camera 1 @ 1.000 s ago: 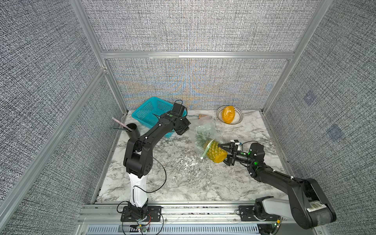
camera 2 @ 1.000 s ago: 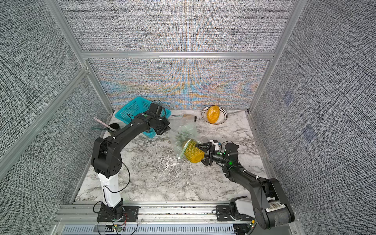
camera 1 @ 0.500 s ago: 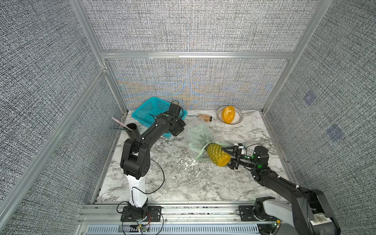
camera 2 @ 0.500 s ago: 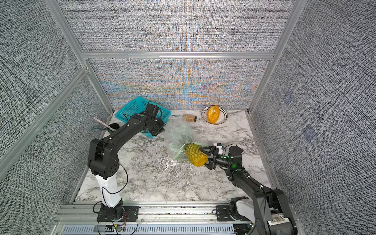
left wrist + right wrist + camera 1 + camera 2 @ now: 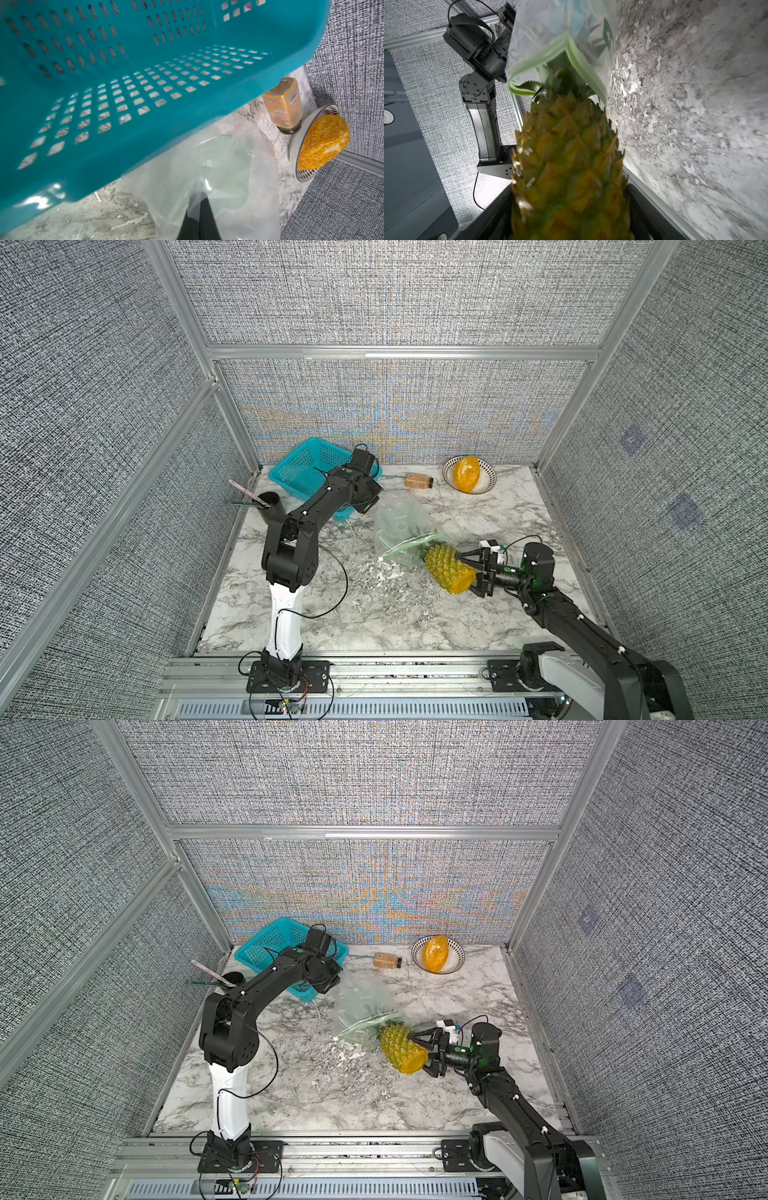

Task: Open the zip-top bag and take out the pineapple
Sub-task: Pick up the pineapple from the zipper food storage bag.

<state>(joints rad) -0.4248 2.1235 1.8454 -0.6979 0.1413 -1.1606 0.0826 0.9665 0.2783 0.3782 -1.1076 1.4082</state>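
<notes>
The pineapple (image 5: 446, 568) (image 5: 401, 1050) lies tilted just above the marble table, held at its base end by my right gripper (image 5: 465, 576) (image 5: 419, 1056), whose jaws are spread wide round the scaly body. In the right wrist view the pineapple (image 5: 566, 155) fills the space between the fingers of that gripper (image 5: 571, 218). Its green crown still sits inside the open mouth of the zip-top bag (image 5: 399, 526) (image 5: 361, 1002) (image 5: 562, 31). My left gripper (image 5: 372, 506) (image 5: 332, 986) (image 5: 202, 187) is shut on the bag's far end, next to the basket.
A teal basket (image 5: 303, 468) (image 5: 124, 83) stands at the back left, close to the left gripper. A small amber bottle (image 5: 417, 481) lies at the back. A bowl (image 5: 488, 477) holds a rough orange fruit (image 5: 466, 473). A black cup (image 5: 270, 506) with tools stands at the left edge.
My right gripper has drawn the pineapple toward the front right, and its body is now out of the bag. The left gripper shifted slightly back toward the basket, still holding the bag.
</notes>
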